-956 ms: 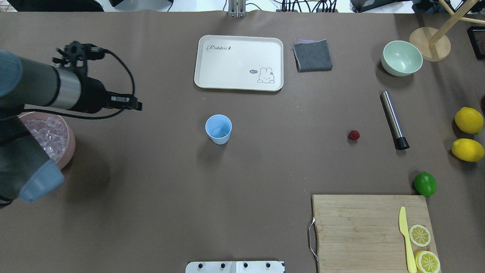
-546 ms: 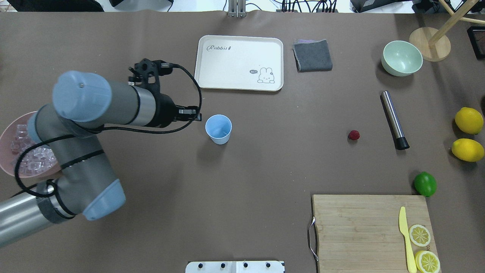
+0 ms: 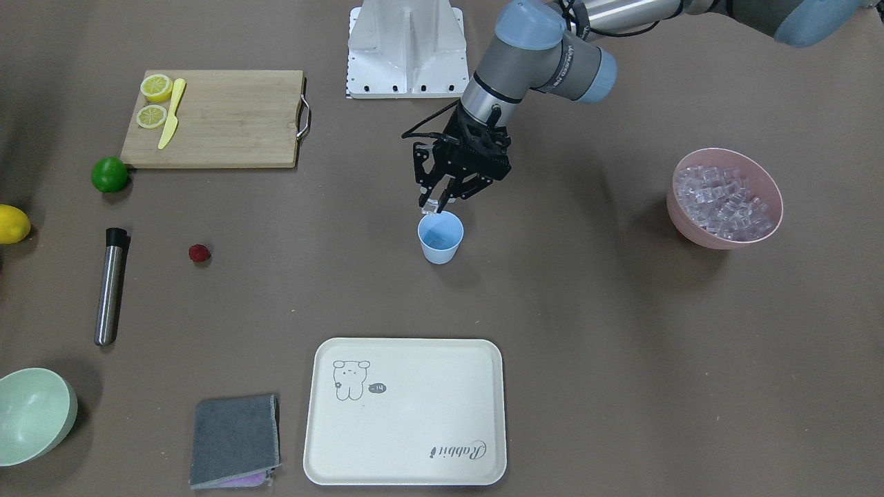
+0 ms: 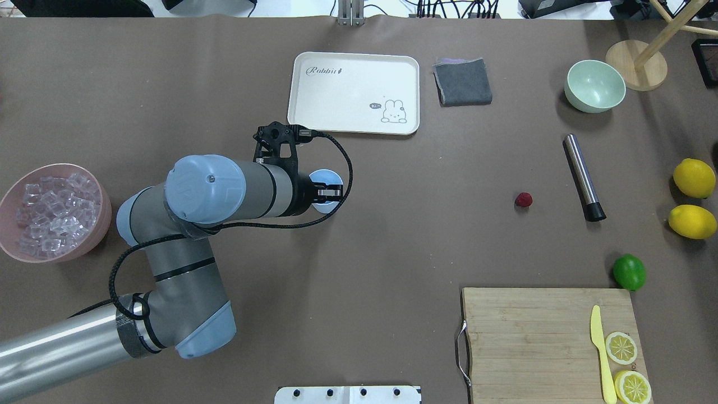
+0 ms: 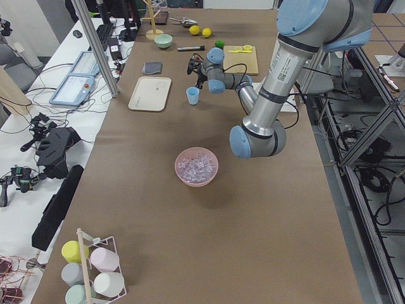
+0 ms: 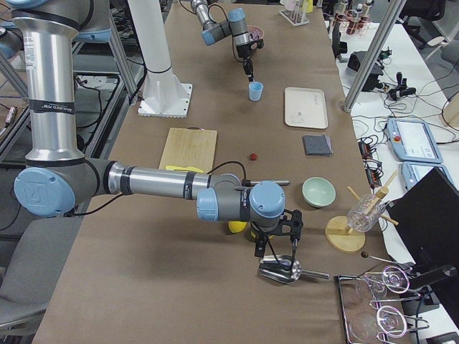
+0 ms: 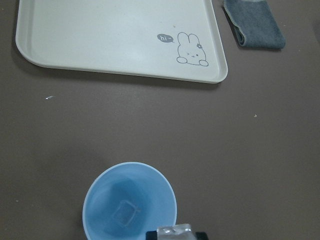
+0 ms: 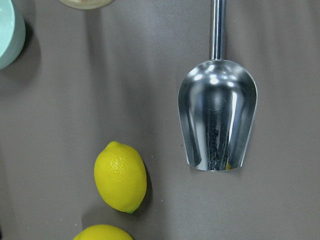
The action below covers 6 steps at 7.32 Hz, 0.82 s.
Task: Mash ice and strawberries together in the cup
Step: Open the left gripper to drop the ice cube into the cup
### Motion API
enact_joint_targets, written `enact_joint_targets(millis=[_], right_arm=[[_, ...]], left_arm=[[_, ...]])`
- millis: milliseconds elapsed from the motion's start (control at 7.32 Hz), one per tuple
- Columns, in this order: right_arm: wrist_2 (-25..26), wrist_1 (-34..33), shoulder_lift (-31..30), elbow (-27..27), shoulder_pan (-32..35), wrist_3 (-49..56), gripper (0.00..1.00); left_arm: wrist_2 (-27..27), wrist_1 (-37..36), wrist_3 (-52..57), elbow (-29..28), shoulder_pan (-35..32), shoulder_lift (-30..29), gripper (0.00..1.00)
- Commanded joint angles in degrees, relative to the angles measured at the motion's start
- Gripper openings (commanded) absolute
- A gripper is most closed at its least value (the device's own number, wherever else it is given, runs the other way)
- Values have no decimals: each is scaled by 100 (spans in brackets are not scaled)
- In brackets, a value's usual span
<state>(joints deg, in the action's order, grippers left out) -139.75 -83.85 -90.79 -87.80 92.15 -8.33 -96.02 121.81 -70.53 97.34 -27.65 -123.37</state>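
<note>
Left wrist: see one ice (image 7: 124,215) cube lying in cup (image 7: 97,200) bottom, a second clamped in left gripper (image 7: 175,235) over the rim. Front: gripper just above cup; strawberry (image 3: 199,253) well apart on table (image 3: 552,310); pink bowl (image 3: 711,241) heaped with cubes. Overhead: cup mostly hidden under wrist. Right side: right gripper (image 6: 277,249) over scoop (image 6: 283,271), far from cup; it is open. Judge ice hard, slick, light: grip flat faces. Strawberry soft, bruisable: pinch sides gently.
</note>
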Motion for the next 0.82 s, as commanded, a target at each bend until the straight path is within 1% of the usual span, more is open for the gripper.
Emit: enact_joint_targets(millis=[0, 410, 546, 683], right_arm=[[0, 0, -17, 9, 5, -2, 100], [0, 0, -17, 44, 5, -2, 100], [0, 0, -17, 18, 5, -2, 100], [0, 0, -17, 26, 5, -11, 100]], left_arm=[[40, -8, 22, -22, -21, 50, 0], [118, -8, 13, -162, -12, 50, 0], [354, -17, 13, -180, 5, 50, 34], [374, -17, 13, -180, 5, 50, 89]])
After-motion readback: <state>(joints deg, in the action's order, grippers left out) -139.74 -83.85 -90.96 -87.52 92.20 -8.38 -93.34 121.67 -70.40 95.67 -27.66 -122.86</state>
